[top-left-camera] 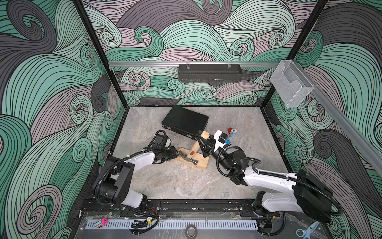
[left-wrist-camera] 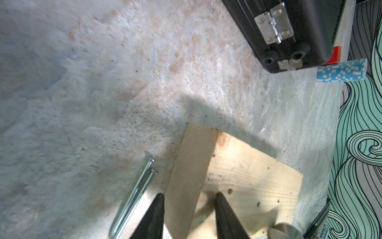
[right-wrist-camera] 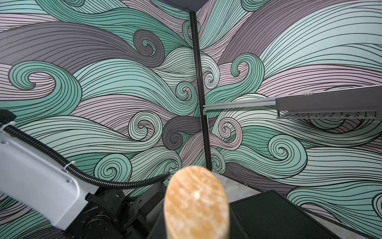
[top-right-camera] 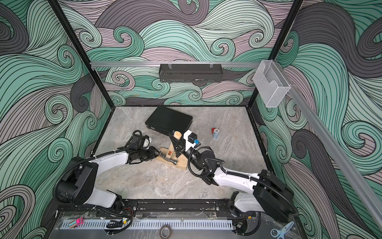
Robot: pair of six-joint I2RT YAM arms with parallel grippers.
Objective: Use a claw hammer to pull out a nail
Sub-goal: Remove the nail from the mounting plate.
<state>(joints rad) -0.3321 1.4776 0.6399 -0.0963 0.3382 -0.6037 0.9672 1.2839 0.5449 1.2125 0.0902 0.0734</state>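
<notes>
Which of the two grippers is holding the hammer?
The right gripper, closed on the pale handle of the claw hammer; the left gripper is part open at the wooden block's edge instead.

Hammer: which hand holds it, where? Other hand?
Right hand grips the hammer handle above its label; left hand is part open at the wooden block's edge.

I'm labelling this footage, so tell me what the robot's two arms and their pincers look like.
The left arm and right arm have white shell links, black rounded joints and black ribbed cable conduit along them. The left pincer and right pincer each carry slim, tapering black fingers. A small blue plug shows near the right pincer.
</notes>
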